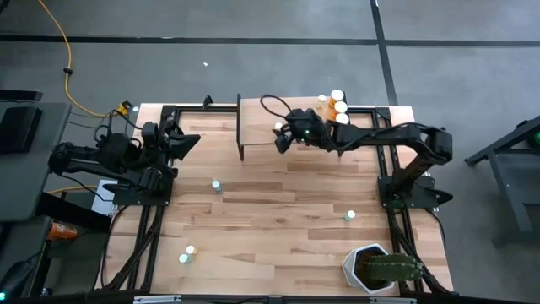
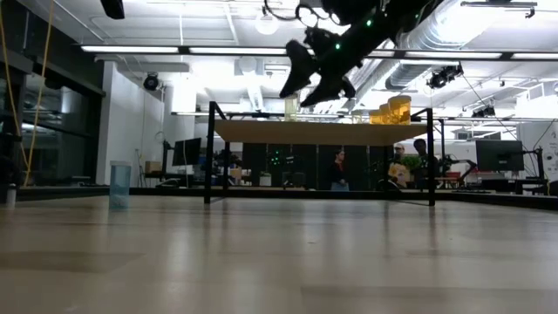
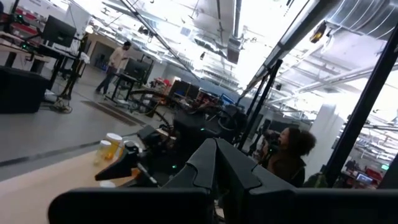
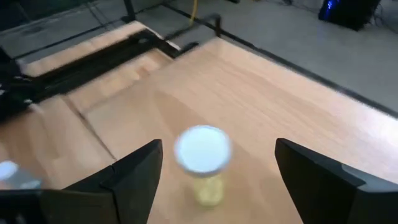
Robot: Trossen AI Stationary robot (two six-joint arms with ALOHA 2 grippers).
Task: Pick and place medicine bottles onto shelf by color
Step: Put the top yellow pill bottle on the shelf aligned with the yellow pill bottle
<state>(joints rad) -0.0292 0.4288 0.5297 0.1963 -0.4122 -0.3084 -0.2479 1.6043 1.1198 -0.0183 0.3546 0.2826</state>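
The main risk now is a knock: the right gripper (image 4: 214, 171) hangs with its fingers spread wide just above a yellowish-green medicine bottle (image 4: 202, 163) standing upright on the shelf (image 1: 261, 135), and a careless pull-away could clip the white cap and topple it (nothing steadies it). The bottle sits between the open fingers, apart from both, toward the shelf's middle; three orange bottles (image 1: 338, 106) cluster at its far right end. The left gripper (image 1: 187, 143) waits closed at the table's left.
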